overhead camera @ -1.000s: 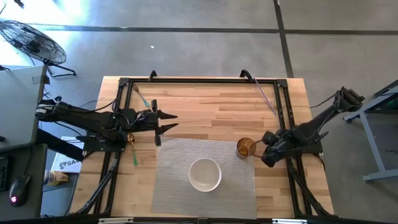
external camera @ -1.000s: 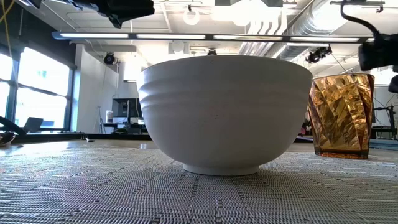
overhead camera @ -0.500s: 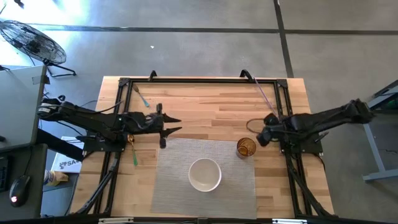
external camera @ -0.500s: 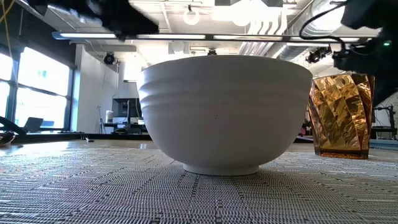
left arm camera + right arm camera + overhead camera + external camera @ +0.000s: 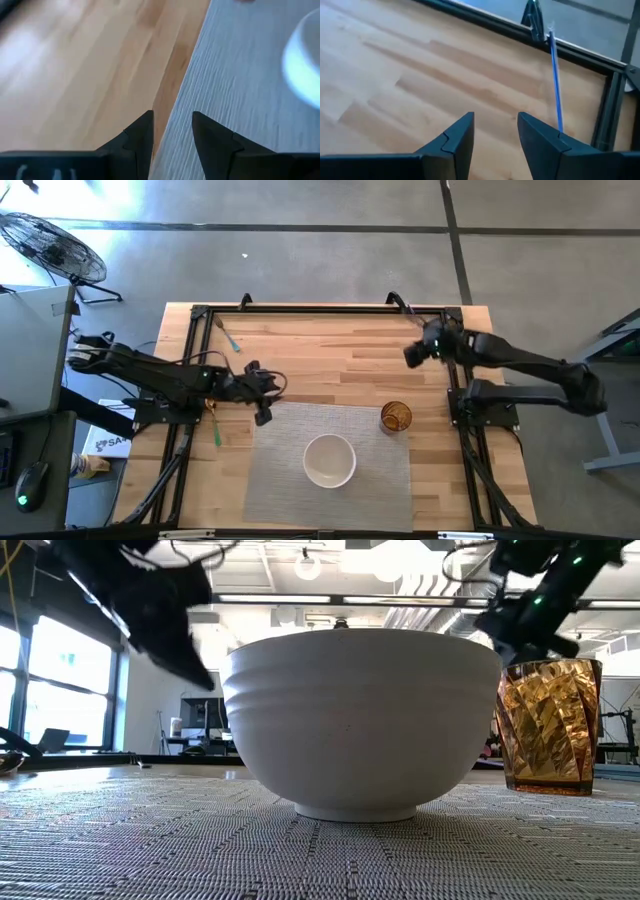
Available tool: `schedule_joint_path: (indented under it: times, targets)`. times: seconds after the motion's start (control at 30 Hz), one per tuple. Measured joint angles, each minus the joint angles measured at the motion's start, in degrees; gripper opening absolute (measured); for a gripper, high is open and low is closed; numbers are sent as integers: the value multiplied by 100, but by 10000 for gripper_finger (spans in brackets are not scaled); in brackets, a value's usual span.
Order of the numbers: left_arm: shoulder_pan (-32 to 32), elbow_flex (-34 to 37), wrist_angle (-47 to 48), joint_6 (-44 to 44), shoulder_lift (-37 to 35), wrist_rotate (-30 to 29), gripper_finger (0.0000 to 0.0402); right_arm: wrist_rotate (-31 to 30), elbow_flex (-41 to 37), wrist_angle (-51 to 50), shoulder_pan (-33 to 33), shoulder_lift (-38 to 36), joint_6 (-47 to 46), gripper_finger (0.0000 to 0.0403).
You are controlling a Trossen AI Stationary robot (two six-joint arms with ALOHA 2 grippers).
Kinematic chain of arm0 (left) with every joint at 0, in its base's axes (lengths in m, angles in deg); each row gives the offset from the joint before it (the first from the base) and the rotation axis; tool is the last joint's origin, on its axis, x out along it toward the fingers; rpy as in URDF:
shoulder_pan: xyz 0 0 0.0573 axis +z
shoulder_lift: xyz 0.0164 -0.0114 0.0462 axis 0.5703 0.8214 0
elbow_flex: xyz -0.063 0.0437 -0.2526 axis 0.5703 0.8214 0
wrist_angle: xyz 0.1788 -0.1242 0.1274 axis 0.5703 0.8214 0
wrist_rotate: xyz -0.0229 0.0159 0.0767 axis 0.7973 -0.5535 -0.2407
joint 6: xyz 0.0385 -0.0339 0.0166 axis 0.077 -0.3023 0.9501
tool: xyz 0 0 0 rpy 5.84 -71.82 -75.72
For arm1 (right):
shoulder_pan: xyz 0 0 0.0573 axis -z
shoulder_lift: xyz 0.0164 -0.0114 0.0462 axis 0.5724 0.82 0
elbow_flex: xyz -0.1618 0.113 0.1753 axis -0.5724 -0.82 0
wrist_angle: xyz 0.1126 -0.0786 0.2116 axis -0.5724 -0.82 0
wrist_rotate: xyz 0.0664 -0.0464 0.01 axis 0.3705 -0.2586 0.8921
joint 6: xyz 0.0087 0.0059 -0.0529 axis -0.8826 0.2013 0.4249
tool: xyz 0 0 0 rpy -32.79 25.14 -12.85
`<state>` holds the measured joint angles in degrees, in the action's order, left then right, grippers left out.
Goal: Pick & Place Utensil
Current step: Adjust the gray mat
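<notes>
A thin purple utensil [image 5: 427, 333] lies flat on the wood near the table's far right corner; the right wrist view shows it as a blue-purple stick [image 5: 555, 85]. My right gripper [image 5: 412, 353] hovers open just left of it, touching nothing [image 5: 495, 132]. My left gripper [image 5: 268, 390] is open above the far left corner of the grey mat [image 5: 290, 420], tipped downward [image 5: 172, 135]. A white bowl [image 5: 330, 460] and an amber cup [image 5: 396, 417] stand on the mat. A green utensil [image 5: 218, 428] lies left of the mat, and another [image 5: 229, 338] lies near the far left.
A black frame rail [image 5: 320, 310] runs along the far edge, with side rails [image 5: 455, 370] beside the purple utensil. Bare wood [image 5: 340, 355] lies between the two grippers. In the low view the bowl [image 5: 362, 720] and cup [image 5: 548, 725] stand in front, both arms above them.
My right arm has swung from beside the amber cup up toward the table's far edge and now hangs by the purple utensil. My left gripper has moved a little toward the right and near edge and tipped down over the mat's corner.
</notes>
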<state>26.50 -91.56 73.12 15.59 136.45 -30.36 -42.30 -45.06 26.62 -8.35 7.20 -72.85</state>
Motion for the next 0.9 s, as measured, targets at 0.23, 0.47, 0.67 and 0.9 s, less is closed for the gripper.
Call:
schedule_joint_path:
  times: [0.23,0.47,0.67,0.9]
  targets:
    - [0,1,496,-847,600,140,131,919,-23,958,1883,891,1018,145]
    - [-2,1,492,-1365,1259,498,131,1161,-23,1850,2633,2069,1691,145]
    - [-2,2,496,-1616,1854,804,131,1521,-23,2519,3057,2762,2189,145]
    - [-61,-23,541,-1896,2063,880,131,1679,58,2794,3209,3101,2390,147]
